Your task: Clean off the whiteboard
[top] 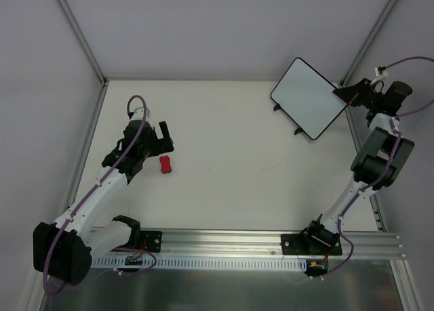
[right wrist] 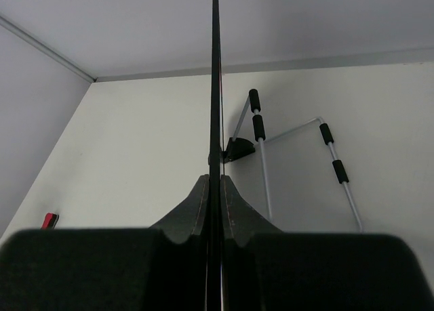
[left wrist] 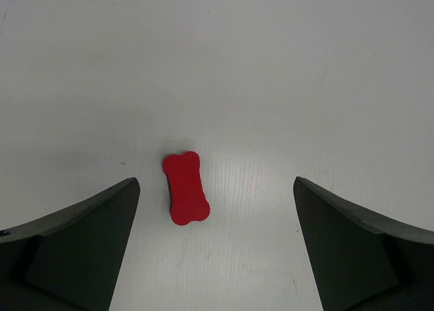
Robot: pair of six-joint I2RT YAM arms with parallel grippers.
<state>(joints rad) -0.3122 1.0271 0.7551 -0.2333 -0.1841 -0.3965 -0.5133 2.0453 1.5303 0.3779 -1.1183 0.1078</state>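
The whiteboard (top: 306, 97), white and blank-faced with a thin black rim, is held at the far right of the table. My right gripper (top: 341, 94) is shut on its right edge. The right wrist view shows the whiteboard (right wrist: 215, 87) edge-on, clamped by my right gripper (right wrist: 215, 179), with its wire stand legs (right wrist: 261, 148) sticking out to the right. A small red bone-shaped eraser (top: 165, 164) lies flat on the table at the left. My left gripper (top: 161, 143) hovers just behind it, open. Seen from the left wrist, the eraser (left wrist: 185, 188) lies free ahead of my left gripper (left wrist: 215, 182), nearer the left finger.
White enclosure walls with metal corner posts (top: 78, 33) close in the table on three sides. An aluminium rail (top: 224, 242) carrying both arm bases runs along the near edge. The eraser (right wrist: 49, 220) also shows far off at the lower left of the right wrist view.
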